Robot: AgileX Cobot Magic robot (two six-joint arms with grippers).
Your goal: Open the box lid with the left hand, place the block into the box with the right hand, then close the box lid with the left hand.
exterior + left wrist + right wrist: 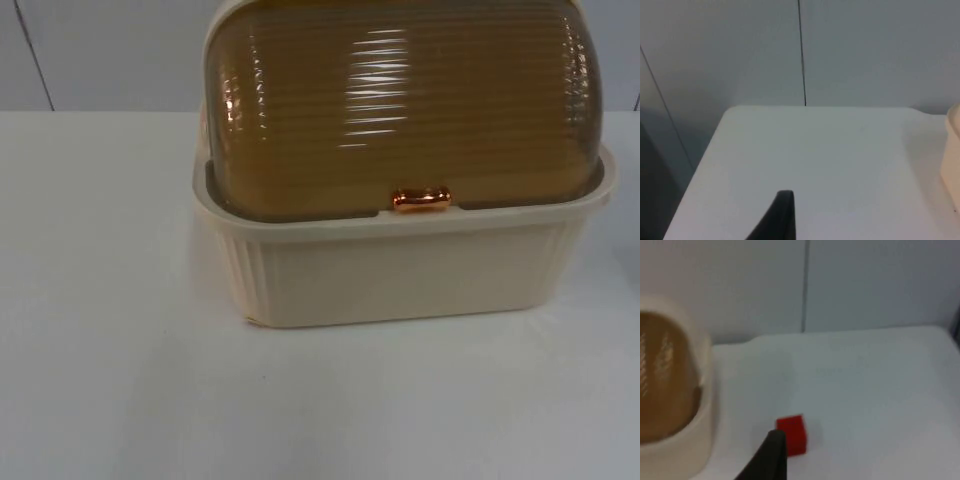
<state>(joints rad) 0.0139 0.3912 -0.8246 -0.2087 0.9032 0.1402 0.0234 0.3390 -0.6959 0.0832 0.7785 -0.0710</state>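
Note:
A cream plastic box (pixel 400 270) stands at the middle of the table, and its ribbed amber dome lid (pixel 400 100) is down. A small copper handle (pixel 421 198) sits on the lid's front edge. The red block (pixel 792 434) lies on the table to the right of the box (pixel 690 440), close in front of my right gripper (pixel 771 455). My left gripper (pixel 782 215) hovers over bare table left of the box, whose cream corner (pixel 952 150) shows beside it. Nothing is held by either gripper.
The white table (pixel 100 380) ends at the grey partition wall (pixel 805 50) behind the box. In the left wrist view the table's left edge (pixel 700 160) drops off to a dark gap.

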